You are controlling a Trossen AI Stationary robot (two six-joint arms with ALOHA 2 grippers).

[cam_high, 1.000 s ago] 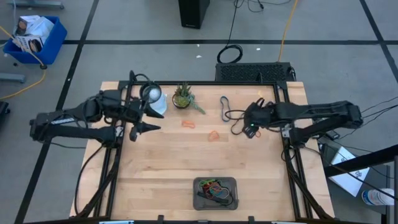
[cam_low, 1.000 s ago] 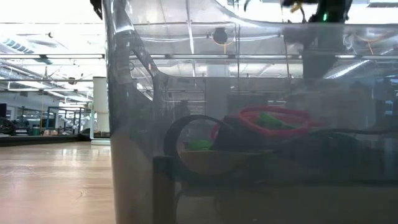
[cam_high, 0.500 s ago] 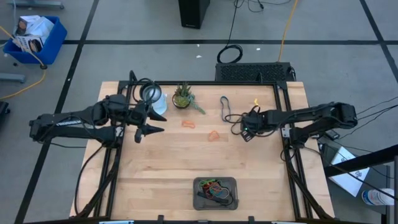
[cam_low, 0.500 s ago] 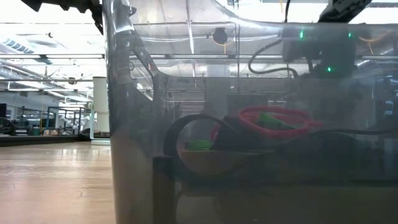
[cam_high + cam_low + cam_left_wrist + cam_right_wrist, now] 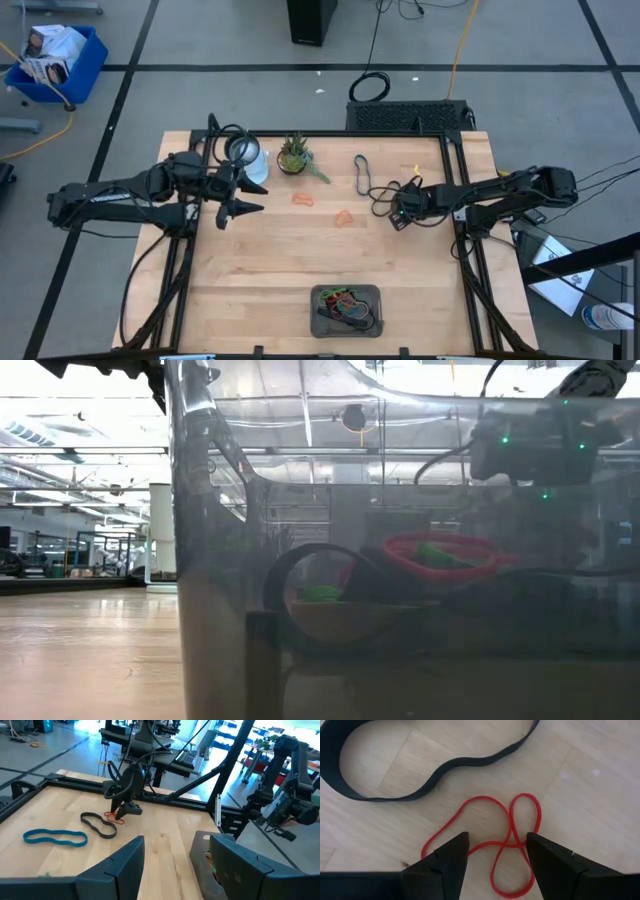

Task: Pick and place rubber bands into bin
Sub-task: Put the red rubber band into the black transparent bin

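The bin, a small dark grey tray near the table's near edge, holds several coloured rubber bands. A thin red rubber band lies twisted into a figure eight on the wood, next to a wide wavy black band. A blue band and two orange ones lie farther left. My right gripper points down, open, one finger on either side of the red band's crossing; I cannot tell whether it touches. My left gripper hovers open at the table's left.
A small potted plant and a white round object stand at the table's far left. Black frame rails border the table. A blue crate and a coiled black cable are on the floor beyond.
My right gripper has come down from well above the table to just over the red band, tipping more steeply downward and staying open. My left gripper has sunk a little. No band has moved.
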